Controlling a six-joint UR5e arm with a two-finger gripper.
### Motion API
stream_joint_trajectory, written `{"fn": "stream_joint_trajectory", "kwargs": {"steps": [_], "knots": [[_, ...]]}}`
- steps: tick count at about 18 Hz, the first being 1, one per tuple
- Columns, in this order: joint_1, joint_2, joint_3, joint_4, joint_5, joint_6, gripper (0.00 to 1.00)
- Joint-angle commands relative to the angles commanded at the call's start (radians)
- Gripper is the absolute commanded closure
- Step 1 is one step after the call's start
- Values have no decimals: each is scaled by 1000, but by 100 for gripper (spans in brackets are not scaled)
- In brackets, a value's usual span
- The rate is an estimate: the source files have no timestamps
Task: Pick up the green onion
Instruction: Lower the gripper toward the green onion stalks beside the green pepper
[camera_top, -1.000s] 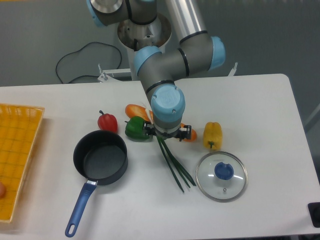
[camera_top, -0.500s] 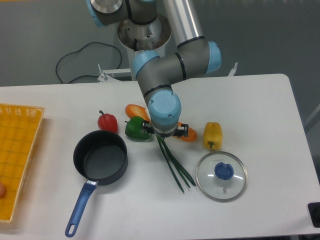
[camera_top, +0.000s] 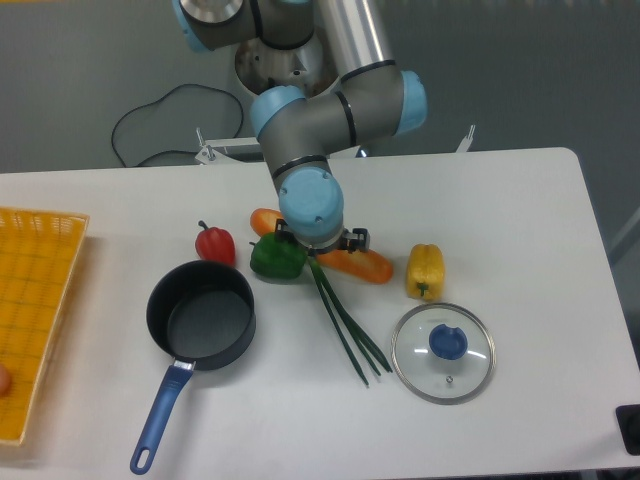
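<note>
Over the last second the gripper (camera_top: 318, 246) has been shifted up and left, uncovering more of the carrot (camera_top: 352, 264). The green onion (camera_top: 348, 323) remains flat on the desk (camera_top: 520, 220), ungrasped. The gripper is open.

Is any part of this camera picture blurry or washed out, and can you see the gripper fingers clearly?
In the fixed camera view, focus is fairly sharp and lighting even, with soft shadows under the black pot; the glass lid shows faint glare on its rim. The green onion stalks read clearly, and the gripper's fingertips can be seen on either side of the wrist, spread open.
</note>
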Motion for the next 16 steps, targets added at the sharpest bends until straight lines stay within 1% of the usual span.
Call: {"fn": "stream_joint_trajectory", "kwargs": {"steps": [2,4,9,11,13,16], "knots": [[-12,14,-3,-2,-5,-3,0],[-28,14,-5,1,0,1,0],[-48,0,-3,8,11,8,0],[-57,-18,6,11,34,14,0],[-71,-26,5,11,43,56,0],[-74,-23,0,11,44,124,0]]}}
